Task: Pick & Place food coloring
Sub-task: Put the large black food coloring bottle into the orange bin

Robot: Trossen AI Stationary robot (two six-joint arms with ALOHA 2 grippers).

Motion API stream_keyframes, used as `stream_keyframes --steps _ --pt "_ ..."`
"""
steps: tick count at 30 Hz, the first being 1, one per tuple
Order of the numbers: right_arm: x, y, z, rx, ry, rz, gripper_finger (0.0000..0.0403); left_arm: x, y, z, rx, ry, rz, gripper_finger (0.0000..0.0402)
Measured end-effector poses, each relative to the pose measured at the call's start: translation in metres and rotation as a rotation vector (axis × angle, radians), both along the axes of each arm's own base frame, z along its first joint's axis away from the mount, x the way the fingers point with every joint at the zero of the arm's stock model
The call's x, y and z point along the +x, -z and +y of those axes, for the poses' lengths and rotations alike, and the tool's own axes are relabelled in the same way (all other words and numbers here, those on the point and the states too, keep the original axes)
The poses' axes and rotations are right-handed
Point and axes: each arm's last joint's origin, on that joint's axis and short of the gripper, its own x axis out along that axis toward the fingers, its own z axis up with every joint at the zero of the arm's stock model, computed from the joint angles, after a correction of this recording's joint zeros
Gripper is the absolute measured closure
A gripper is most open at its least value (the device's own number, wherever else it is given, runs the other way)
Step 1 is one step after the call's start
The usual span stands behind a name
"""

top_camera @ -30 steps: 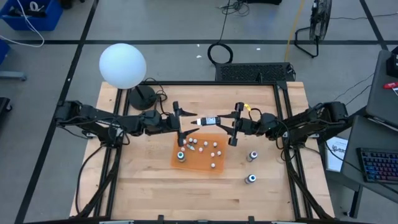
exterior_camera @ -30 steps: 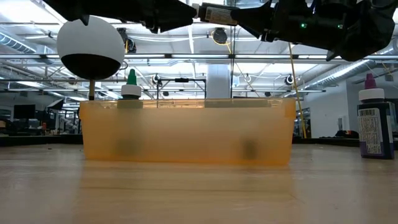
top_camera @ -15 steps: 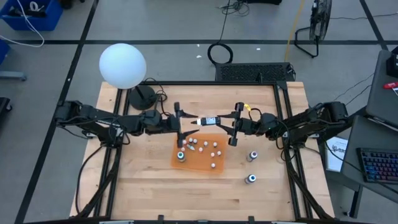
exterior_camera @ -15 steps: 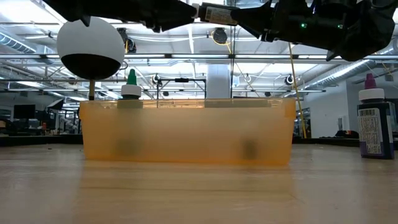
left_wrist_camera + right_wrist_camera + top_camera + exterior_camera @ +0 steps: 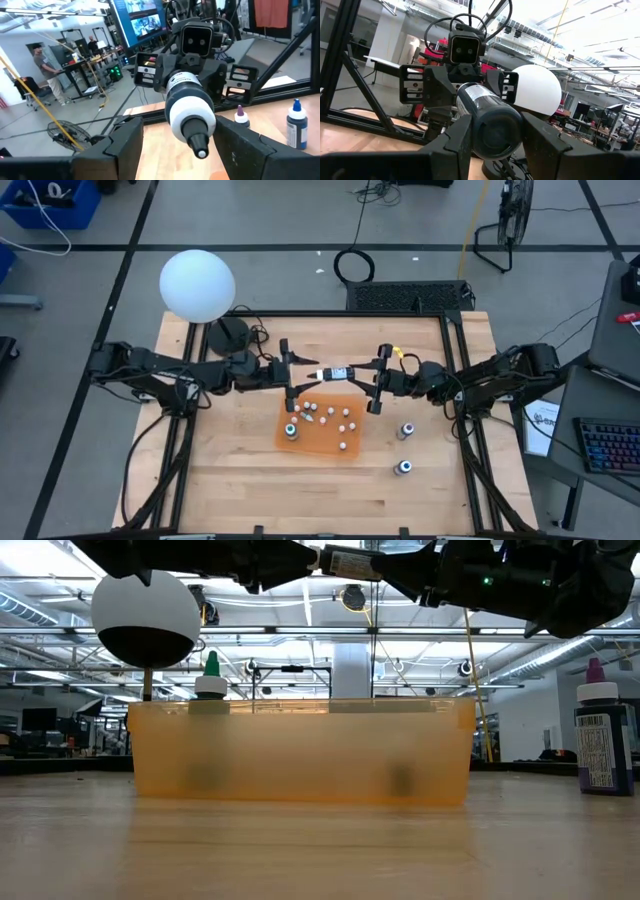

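Lying level, the bottle (image 5: 338,374) has its base clenched by the right gripper (image 5: 372,376), black tip between the parted left gripper (image 5: 293,374) fingers

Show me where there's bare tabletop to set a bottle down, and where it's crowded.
Free: the wood in front of the orange tray, toward the near edge, and the left side of the table. Crowded: the tray, dotted with small bottles, and above it, where both grippers meet around a lying bottle. Two bottles stand right of the tray.

Both arms reach inward, left gripper (image 5: 291,372) facing right gripper (image 5: 377,377) (apparently level).
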Motion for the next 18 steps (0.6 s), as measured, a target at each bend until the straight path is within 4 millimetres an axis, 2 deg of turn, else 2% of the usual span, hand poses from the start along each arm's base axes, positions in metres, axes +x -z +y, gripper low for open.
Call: stream_keyframes --steps 9,18 --pt "0.000 0.000 0.000 0.000 0.000 0.000 0.0272 0.007 0.011 0.003 -0.007 0.029 0.033 0.0165" --pt "0.000 0.000 0.000 0.000 -0.001 0.001 0.0272 0.007 0.007 0.001 0.034 0.034 -0.008 0.0165"
